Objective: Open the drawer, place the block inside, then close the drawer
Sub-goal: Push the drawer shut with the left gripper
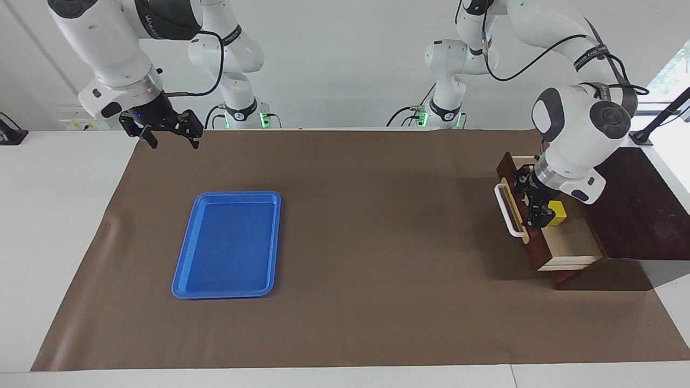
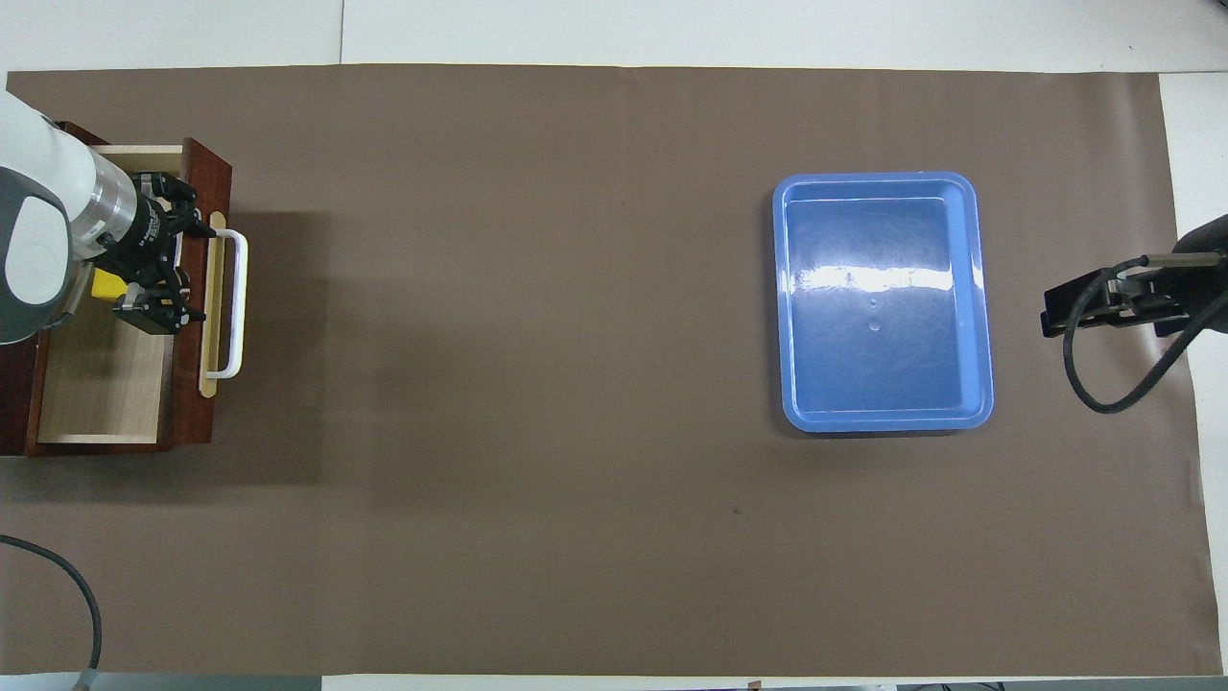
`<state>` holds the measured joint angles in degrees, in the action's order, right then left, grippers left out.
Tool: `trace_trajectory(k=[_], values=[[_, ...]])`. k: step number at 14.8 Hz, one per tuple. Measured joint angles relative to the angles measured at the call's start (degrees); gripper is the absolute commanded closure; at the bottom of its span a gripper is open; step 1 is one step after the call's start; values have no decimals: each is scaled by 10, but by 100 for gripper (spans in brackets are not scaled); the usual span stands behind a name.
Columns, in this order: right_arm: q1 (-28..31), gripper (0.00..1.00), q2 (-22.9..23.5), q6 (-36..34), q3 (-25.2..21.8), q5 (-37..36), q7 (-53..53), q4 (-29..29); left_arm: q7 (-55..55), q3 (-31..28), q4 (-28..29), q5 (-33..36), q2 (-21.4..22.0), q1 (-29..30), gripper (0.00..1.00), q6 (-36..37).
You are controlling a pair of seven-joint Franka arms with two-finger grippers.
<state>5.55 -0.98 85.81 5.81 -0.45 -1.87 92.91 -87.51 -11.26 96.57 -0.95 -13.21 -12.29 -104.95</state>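
Note:
The drawer (image 1: pixel 572 243) stands pulled out of its dark wooden box (image 1: pixel 641 210) at the left arm's end of the table, its white bar handle (image 1: pixel 509 218) facing the table's middle. The small yellow block (image 1: pixel 558 212) lies inside on the pale floor (image 2: pixel 106 384), partly hidden by the hand. My left gripper (image 1: pixel 531 203) hangs open at the drawer's front (image 2: pixel 197 413) by the handle, beside the block (image 2: pixel 104 283) and not gripping it. My right gripper (image 1: pixel 170 133) waits open in the air over the table's edge at the right arm's end.
A flat blue tray (image 1: pixel 183 269) with nothing in it lies on the brown mat toward the right arm's end. The mat (image 1: pixel 377 226) covers most of the table between the tray and the drawer. A black cable loops below the right gripper (image 2: pixel 1094 307).

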Motion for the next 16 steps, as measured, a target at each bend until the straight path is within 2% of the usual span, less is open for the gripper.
trace_trajectory(k=[9, 16], values=[[0, 0, 0, 0, 0, 0, 0, 0, 119, -84, 0, 0, 0, 2, 0, -6], [0, 0, 0, 0, 0, 0, 0, 0, 163, -103, 1, -2, 1, 6, 0, -12]])
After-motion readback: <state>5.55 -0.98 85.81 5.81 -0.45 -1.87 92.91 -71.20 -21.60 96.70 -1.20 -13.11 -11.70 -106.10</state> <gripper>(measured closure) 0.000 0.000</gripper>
